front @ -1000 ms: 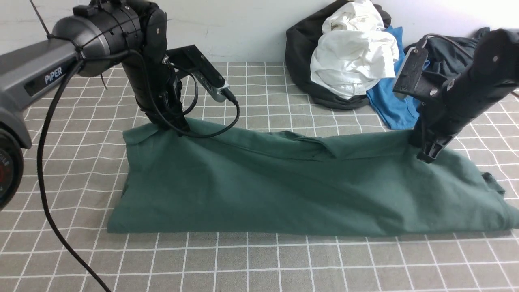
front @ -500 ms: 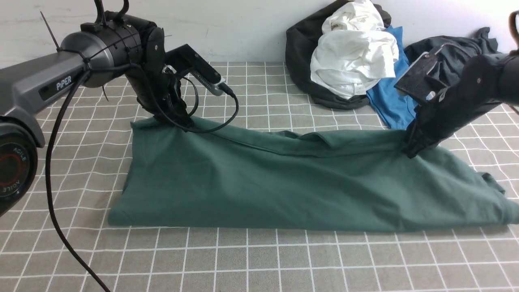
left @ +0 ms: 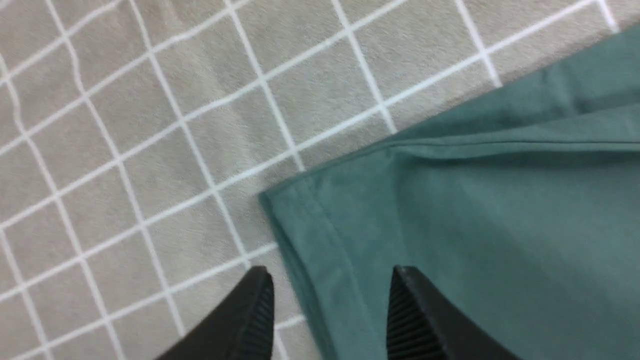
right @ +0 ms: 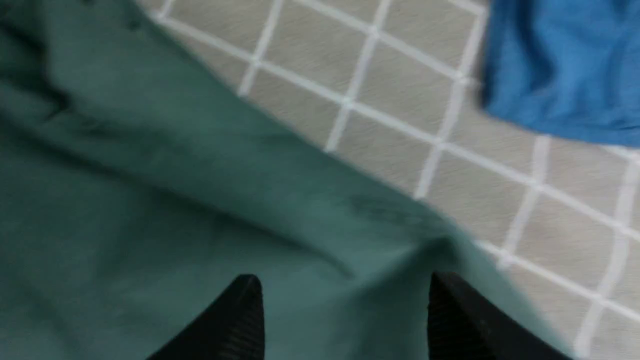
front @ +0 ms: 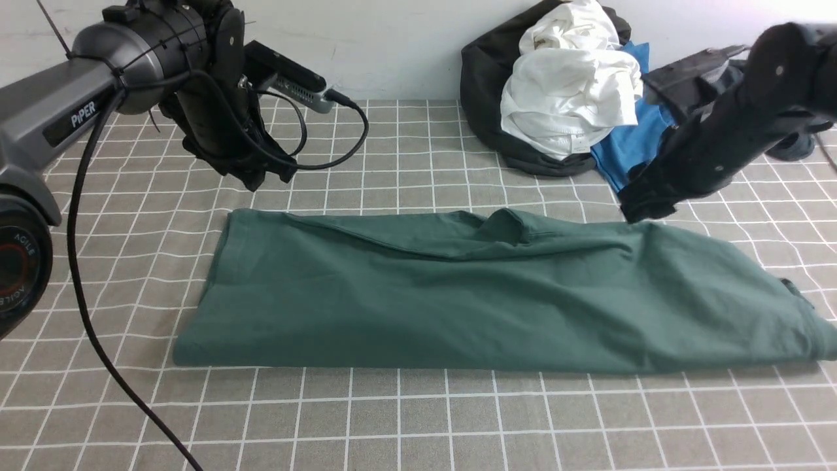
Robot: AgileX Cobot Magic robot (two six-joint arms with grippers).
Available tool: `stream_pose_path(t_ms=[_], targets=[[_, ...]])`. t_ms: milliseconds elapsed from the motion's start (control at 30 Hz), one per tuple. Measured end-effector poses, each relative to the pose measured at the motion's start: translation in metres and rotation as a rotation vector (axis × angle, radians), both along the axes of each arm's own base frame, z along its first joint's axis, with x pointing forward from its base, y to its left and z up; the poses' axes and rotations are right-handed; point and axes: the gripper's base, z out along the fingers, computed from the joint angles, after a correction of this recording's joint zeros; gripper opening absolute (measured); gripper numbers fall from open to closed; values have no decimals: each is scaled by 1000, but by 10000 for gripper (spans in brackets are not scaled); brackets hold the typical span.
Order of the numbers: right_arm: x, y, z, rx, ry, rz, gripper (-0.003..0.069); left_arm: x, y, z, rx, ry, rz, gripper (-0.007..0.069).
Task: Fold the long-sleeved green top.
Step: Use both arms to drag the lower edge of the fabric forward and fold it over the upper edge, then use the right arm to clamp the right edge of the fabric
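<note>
green long-sleeved top (front: 497,294) lies as long flat folded band — left claw (left: 330,272), right claw (right: 344,279) both parted, empty

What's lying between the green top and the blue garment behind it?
Only bare checked tablecloth separates green top from blue garment; the right wrist view shows it.

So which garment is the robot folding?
On the checked grey tablecloth, look in front of the clothes heap by the wall. The green long-sleeved top lies alone, a long flat band; the heap's white, blue and black pieces are crumpled.
</note>
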Motion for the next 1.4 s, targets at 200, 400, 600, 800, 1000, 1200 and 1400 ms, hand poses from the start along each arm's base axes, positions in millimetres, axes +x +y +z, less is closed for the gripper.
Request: stream_pose_path(t_ms=[200,400,600,800,1000,1200,1400], targets=[[-4,44,-39,2,86,179,335,-6,-7,-2,-42,70,-25,218],[15,60,-70,18,-40,150,258,-9,-10,-3,-67,102,-51,148],[44,47,-77,122,-229,-93,244,-11,-10,-4,-65,122,-55,129],[62,0,-70,206,-267,-335,244,-12,-10,-4,-65,129,-55,129],[56,-39,-16,187,-151,-393,244,-16,-9,-5,-55,175,-56,129],[20,-92,42,88,-99,-432,244,-21,-17,-4,-54,196,-52,96],[-22,-136,47,66,-19,-538,244,-46,-30,8,-56,216,-92,10]])
